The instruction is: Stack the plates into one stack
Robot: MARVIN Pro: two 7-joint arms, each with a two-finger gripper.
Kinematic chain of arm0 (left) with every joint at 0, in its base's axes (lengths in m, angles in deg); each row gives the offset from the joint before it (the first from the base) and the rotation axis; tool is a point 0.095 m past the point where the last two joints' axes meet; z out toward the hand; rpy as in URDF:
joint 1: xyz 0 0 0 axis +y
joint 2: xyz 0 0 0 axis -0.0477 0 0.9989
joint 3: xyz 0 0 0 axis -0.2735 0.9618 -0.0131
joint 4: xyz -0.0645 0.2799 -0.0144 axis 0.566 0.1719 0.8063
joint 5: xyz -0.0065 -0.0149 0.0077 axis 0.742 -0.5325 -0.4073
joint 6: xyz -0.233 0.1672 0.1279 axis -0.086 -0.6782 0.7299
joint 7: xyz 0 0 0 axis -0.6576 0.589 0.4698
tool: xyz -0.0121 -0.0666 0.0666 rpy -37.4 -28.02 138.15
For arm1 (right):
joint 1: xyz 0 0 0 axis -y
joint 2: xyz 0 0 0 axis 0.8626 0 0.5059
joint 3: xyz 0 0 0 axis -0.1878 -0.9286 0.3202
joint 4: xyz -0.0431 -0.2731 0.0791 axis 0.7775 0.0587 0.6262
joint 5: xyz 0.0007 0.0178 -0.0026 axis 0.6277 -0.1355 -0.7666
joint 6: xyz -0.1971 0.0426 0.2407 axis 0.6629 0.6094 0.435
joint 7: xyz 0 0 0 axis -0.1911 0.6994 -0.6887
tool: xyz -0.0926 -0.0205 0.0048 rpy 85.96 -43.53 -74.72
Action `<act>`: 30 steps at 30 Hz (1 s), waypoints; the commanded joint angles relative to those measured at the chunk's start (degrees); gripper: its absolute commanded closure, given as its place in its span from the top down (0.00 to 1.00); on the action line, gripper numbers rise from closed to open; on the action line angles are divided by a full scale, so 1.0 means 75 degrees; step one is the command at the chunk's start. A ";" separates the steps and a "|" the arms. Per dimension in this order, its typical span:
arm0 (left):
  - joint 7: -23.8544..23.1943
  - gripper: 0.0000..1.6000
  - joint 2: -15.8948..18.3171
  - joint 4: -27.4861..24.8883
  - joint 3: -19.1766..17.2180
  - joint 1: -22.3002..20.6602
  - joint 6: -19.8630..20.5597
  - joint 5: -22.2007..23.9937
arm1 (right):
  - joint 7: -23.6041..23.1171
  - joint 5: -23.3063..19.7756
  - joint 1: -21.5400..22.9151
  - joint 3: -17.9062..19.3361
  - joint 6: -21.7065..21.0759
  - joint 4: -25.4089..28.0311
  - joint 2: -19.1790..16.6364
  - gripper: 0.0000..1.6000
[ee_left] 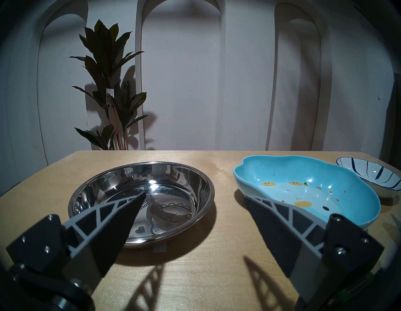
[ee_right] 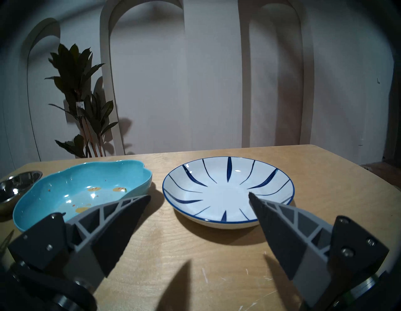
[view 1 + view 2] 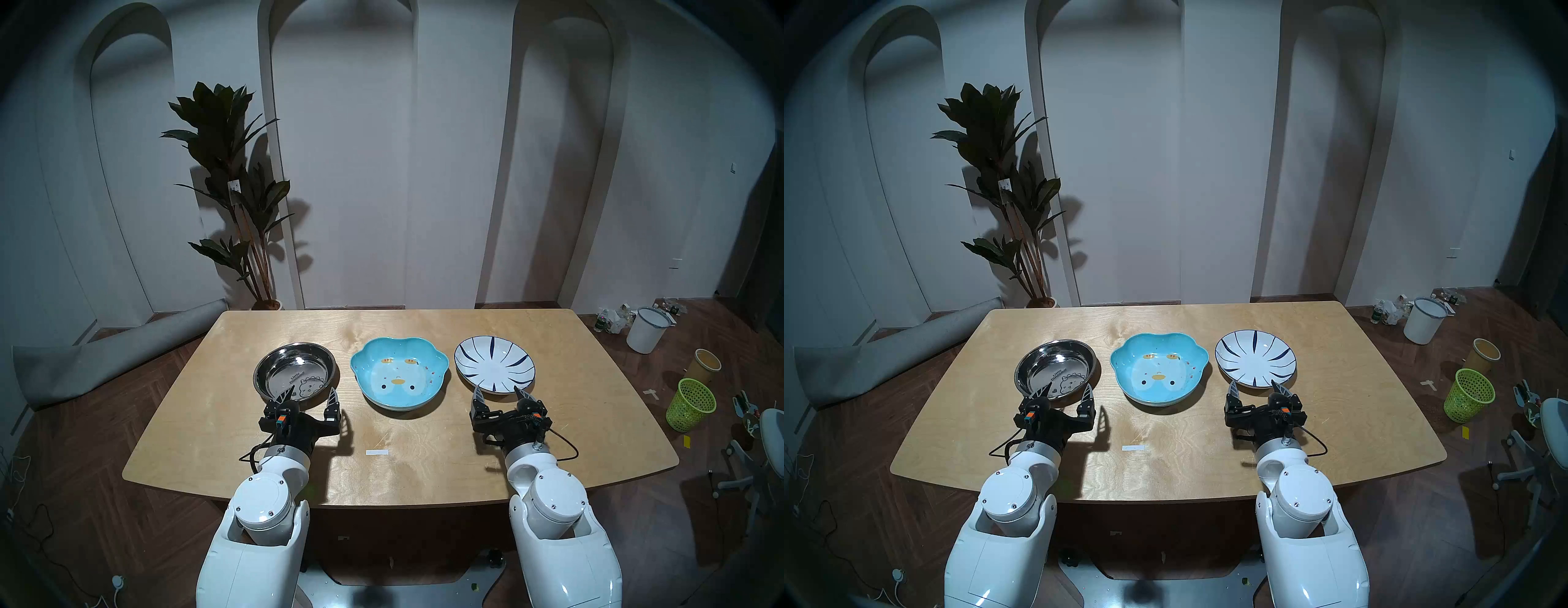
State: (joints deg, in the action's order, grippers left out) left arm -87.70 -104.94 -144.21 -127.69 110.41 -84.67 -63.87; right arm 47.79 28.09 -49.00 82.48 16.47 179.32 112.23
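Three plates lie in a row across the middle of the wooden table (image 3: 594,424), none stacked: steel plate (image 3: 295,370) at centre-left, blue flower-shaped plate (image 3: 399,371) at centre, striped white plate (image 3: 494,364) at centre-right. Below them, the left gripper (image 3: 309,395) and right gripper (image 3: 499,394) hover with jaws spread wide, grasping nothing.

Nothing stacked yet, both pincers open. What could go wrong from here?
1. The steel plate is shiny and smooth; its rim may slip in the left pincer.
2. The blue flower-shaped plate has a lobed rim, so a round plate may sit tilted in it.
3. The striped plate lies close beside the blue one; the right pincer could knock its neighbour when reaching in.
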 commanded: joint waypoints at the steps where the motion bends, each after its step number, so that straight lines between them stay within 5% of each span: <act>1: 0.0001 1.00 0.0000 -0.0130 0.0002 -0.0047 -0.0027 -0.0005 | -0.0157 -0.1063 0.0042 0.0569 -0.0522 0.0910 0.0264 1.00; 13: 0.0002 1.00 0.0000 -0.0135 0.0003 -0.0044 -0.0026 -0.0005 | 0.0077 -0.2980 0.0705 0.1416 -0.2430 0.1064 0.0453 1.00; 30: 0.0004 1.00 0.0001 -0.0145 0.0003 -0.0040 -0.0020 -0.0005 | 0.1947 -0.4596 0.1386 0.1599 -0.3650 0.0796 0.0341 1.00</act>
State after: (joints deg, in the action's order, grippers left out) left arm -87.70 -104.94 -144.10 -127.69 110.43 -84.67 -63.83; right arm 59.92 -3.71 -40.98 94.14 -9.94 184.46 114.91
